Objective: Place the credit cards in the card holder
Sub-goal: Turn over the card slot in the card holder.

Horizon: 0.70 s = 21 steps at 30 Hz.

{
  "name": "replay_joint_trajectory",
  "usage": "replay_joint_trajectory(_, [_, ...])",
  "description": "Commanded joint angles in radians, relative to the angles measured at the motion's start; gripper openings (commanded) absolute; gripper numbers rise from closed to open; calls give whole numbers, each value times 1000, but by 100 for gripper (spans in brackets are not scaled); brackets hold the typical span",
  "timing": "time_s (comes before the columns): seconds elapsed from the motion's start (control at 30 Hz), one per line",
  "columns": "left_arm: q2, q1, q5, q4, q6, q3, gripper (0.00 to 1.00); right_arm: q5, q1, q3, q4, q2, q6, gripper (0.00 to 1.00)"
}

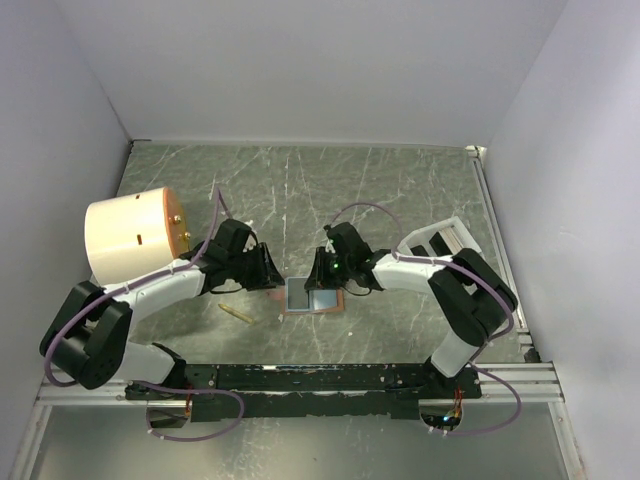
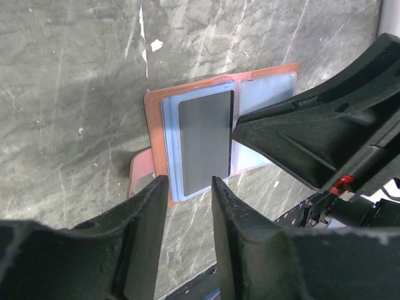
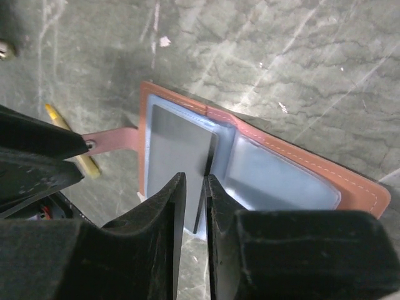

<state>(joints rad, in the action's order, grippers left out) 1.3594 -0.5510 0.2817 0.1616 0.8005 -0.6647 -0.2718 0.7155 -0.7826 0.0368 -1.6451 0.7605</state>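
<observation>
Credit card (image 2: pixel 205 144): one dark grey card, lying on the left-hand leaf of the card holder (image 2: pixel 154 131), which is spread open and flat at the centre of the table (image 1: pixel 400 190). In the right wrist view the card's inner long edge is tipped up off the leaf and not yet seated in a pocket. The opposite leaf shows a pale-blue clear sleeve (image 3: pixel 281 181). The snap tab (image 3: pixel 115 139) sticks out at 9 o'clock from the holder in that view.

Right gripper (image 3: pixel 195 184): fingers nearly pressed together, the card's raised edge running into the narrow gap. I judge them to be still closing on that edge, not yet pinching it.

Left gripper (image 2: pixel 187 187): fingers spread, nothing between them, poised just beside the card's short end.

Surroundings, top view: cream cylinder (image 1: pixel 130 235) at 10 o'clock from the holder, white tray (image 1: pixel 440 238) at 2 o'clock, a small yellow stick (image 1: pixel 237 313) at 8 o'clock.

Handling assessment: the card looks thin, light, stiff and smooth, so it is likely to slip or skate if gripped on its faces at an angle. An edge pinch across the thickness is the sound hold. The holder appears soft and light and may slide or fold when pushed. It wants pinning at its tan border while the card is slid in.
</observation>
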Motion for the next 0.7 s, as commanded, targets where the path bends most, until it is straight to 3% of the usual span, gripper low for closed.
replay_joint_trajectory(0.0, [13,5,6,4,-16,-22,47,30,7,-19,-48,-53,-35,18])
replay_joint_trajectory(0.33, [23,5,120,-135,19,25,55,82,6,33,-49,-78,-41,5])
replay_joint_trajectory(0.43, [32,5,154,-191,39,43,62,92,6,43,-45,-73,-43,3])
replay_joint_trajectory(0.67, [73,5,165,-213,46,43,64,110,7,48,-56,-67,-56,2])
